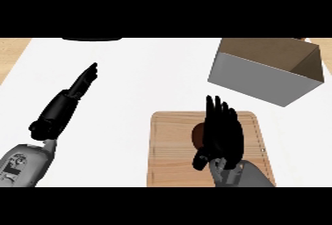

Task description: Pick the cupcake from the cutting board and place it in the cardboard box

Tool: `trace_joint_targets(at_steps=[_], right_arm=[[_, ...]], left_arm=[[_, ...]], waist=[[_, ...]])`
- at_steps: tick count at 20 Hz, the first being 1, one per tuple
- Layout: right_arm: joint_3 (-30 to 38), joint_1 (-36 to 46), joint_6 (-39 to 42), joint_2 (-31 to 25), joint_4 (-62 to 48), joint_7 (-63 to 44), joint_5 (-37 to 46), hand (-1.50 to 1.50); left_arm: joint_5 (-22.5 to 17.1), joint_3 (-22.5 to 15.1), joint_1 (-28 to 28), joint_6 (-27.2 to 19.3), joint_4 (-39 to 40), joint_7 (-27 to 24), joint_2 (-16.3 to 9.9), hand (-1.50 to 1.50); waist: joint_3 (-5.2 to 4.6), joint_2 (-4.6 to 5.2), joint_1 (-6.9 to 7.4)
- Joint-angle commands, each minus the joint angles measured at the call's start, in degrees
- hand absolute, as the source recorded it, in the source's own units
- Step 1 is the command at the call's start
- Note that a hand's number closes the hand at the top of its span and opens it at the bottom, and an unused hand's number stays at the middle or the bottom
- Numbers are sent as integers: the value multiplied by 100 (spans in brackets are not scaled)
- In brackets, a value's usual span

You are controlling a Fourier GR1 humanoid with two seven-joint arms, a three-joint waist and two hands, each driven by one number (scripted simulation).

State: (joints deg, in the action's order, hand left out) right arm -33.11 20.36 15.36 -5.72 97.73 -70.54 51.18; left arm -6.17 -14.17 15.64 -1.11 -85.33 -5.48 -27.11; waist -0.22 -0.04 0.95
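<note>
2 robot hands open: right [222,132] over cupcake [198,134] (mostly hidden), left [68,103] resting.

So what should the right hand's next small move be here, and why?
Probably curl the fingers around the cupcake: the right hand is open over it on the cutting board, largely hiding it, and nothing is grasped yet.

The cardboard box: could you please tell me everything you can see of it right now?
The cardboard box stands at the counter's far right, beyond the cutting board and apart from it. It is open at the top and set at an angle to the counter's edges. Its inner walls look brown like cardboard, while the outer side facing the view looks grey. Nothing shows inside, and neither hand touches it.
</note>
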Motion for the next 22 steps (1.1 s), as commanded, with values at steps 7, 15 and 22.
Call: trace_joint_targets(at_steps=[7,15,22], right_arm=[[130,171,714,560,-732,-1310,492,-150],[73,290,410,565,-1021,-1223,151,-150],[152,233,87,566,-1521,-1194,295,-150]], left_arm=[[-213,322,-117,301,-95,17,-209,0],[70,304,-33,227,195,-161,65,0],[131,239,-186,248,-126,-9,170,0]], waist=[[14,-16,-59],[17,6,-80],[18,6,-28]])
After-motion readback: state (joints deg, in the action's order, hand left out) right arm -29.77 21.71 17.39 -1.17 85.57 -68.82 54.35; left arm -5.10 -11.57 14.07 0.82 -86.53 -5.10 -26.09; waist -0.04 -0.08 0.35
